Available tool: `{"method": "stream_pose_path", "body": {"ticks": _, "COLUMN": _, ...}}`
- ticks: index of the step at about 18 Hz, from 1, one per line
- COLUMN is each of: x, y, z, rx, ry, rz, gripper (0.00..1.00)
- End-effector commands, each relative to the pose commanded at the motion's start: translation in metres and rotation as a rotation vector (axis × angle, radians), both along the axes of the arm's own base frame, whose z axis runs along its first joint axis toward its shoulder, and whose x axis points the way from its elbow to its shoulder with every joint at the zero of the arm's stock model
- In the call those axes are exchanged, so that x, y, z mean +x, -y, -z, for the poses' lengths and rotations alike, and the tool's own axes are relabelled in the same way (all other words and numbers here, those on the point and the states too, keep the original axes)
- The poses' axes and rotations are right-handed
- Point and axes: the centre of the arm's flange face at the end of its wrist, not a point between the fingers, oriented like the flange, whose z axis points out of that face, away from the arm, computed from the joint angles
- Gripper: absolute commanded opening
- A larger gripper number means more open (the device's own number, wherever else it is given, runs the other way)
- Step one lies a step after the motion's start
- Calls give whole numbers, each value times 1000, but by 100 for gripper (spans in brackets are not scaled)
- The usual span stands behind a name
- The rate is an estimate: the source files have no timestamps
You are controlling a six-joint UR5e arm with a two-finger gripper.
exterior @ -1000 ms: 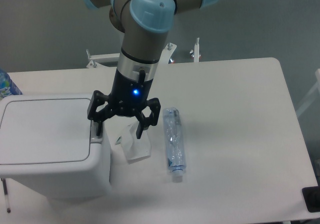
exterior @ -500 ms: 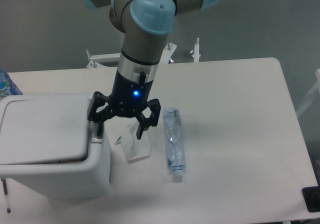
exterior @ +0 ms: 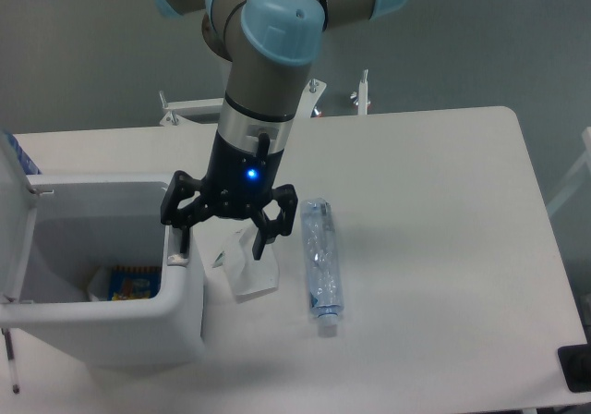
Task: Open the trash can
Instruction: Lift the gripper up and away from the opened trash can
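Observation:
The trash can [exterior: 175, 326] is a large white boxy bin at the table's left front. Its lid [exterior: 17, 220] stands swung up at the far left edge, so the inside shows, with a colourful packet [exterior: 135, 282] and something white at the bottom. My gripper [exterior: 224, 243] hangs open over the bin's right rim. Its left finger [exterior: 182, 238] presses down on the button strip at that rim. Its right finger [exterior: 263, 234] hovers over a crumpled white wrapper [exterior: 249, 275] beside the bin. Nothing is held.
A clear plastic bottle [exterior: 319, 266] lies on its side right of the wrapper. A blue-labelled bottle [exterior: 20, 155] peeks out behind the lid at the left edge. A black object [exterior: 577, 368] sits at the table's front right corner.
The lid went from flat and shut, to slightly lifted, to fully swung up at the left. The gripper has barely moved.

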Motion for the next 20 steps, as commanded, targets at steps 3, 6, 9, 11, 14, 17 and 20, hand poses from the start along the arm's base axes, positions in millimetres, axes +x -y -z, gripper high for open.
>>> {"method": "stream_pose_path", "body": {"ticks": 3, "x": -19, "y": 7, "z": -26, "rx": 36, "ry": -36, "rz": -29, "gripper": 100}}
{"method": "stream_pose_path", "body": {"ticks": 6, "x": -48, "y": 23, "z": -51, "rx": 68, "ry": -73, "rz": -76, "gripper": 100}}
{"method": "stream_pose_path", "body": {"ticks": 9, "x": -75, "y": 39, "z": -71, "rx": 90, "ry": -111, "rz": -116, "gripper": 100}}
{"method": "stream_pose_path", "body": {"ticks": 11, "x": -99, "y": 58, "z": -77, "rx": 96, "ry": -123, "rz": -163, "gripper": 100}}
{"method": "stream_pose_path", "body": {"ticks": 14, "x": -131, "y": 85, "z": -83, "rx": 97, "ry": -164, "rz": -189, "gripper": 100}}
{"method": "stream_pose_path", "body": {"ticks": 17, "x": -154, "y": 110, "z": -86, "rx": 78, "ry": -264, "rz": -123, "gripper": 100}}
{"method": "stream_pose_path", "body": {"ticks": 20, "x": -178, "y": 136, "z": -81, "rx": 46, "ry": -338, "rz": -64, "gripper": 100}}
